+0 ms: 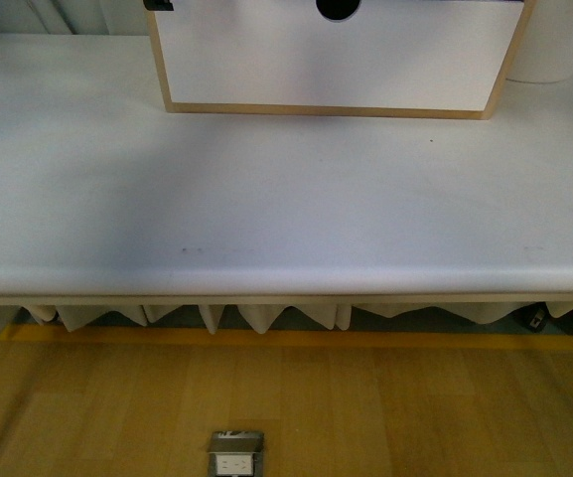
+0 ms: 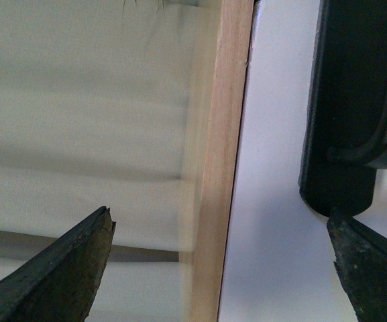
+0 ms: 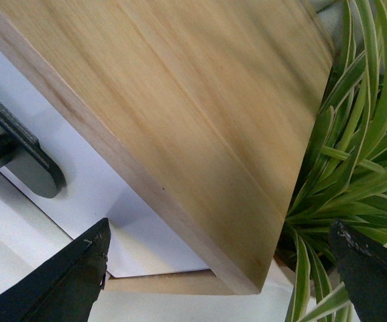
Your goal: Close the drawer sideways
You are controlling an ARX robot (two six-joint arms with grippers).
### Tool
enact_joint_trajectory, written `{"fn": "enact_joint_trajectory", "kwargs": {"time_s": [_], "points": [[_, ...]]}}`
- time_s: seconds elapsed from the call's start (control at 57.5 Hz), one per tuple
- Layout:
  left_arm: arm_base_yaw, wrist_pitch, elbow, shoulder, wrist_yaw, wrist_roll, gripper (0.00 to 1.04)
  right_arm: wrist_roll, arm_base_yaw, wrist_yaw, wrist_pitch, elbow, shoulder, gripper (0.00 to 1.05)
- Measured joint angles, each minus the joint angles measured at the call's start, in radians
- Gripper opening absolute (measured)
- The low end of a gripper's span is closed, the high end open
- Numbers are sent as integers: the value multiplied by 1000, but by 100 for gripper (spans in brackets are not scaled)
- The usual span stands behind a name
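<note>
Cabinet (image 1: 336, 65) is sighted at twelve o'clock on the table (image 1: 266, 199); left gripper (image 2: 218, 218) is spread open across the drawer (image 2: 273, 168) front's edge, black bar handle (image 2: 354, 100) just beside one fingertip, running lengthwise away; right gripper (image 3: 220, 228) is held open at the cabinet's side; left is judged nearer.

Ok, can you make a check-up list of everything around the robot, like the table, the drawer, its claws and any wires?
Surface: white table with a pleated cloth skirt under its edge.
Job's things: drawer with a white front and a black handle, in a light wood cabinet; whether it is open or shut cannot be told.
Clutter: striped green plant beside the cabinet.
Grippers: left gripper open, close to the handle's end; right gripper open at the cabinet's wood corner, holding nothing.
Cables: nothing seen.
Surroundings: wooden floor, yellow line, floor socket.
</note>
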Motion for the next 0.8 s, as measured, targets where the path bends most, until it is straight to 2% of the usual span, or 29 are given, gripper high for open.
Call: {"fn": "enact_joint_trajectory", "kwargs": {"time_s": [0.47,0.8], "points": [[3,30,-51,-32,-8,-13,98,49,-14,-29,39,-79,-61,95],[21,151,-354,-291,-61,-135,98,128,-60,-84,122,-378,-386,95]]}}
